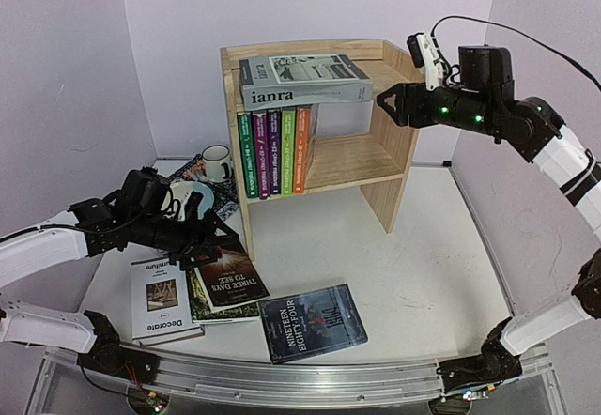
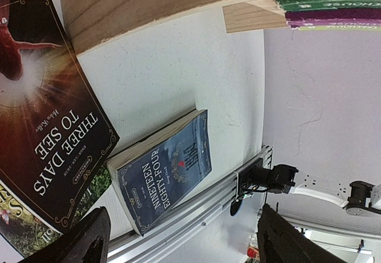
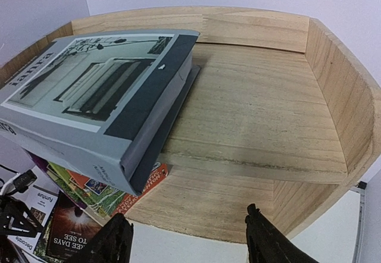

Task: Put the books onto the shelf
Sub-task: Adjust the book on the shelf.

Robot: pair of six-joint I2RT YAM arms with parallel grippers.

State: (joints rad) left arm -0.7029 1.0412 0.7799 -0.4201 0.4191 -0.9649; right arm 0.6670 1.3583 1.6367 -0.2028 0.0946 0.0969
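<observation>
**Both end effectors open and empty: one at the shelf top, one over the loose books.**

The right end effector hung with jaws apart, holding nothing, level with the top tier of the shelf, which stood at the surface's far edge. It was just right of the grey "ianra" book lying flat there, and its arm reached in high from the right edge. The left end effector, jaws wide and empty, hovered low near the near-left corner above "Three Days to See", its arm stretched in from the left edge. Five thin paperbacks stood upright on the lower tier. "Decorate" and "Nineteen Eighty-Four" lay flat along the near edge. A mug stood left of the shelf.
</observation>
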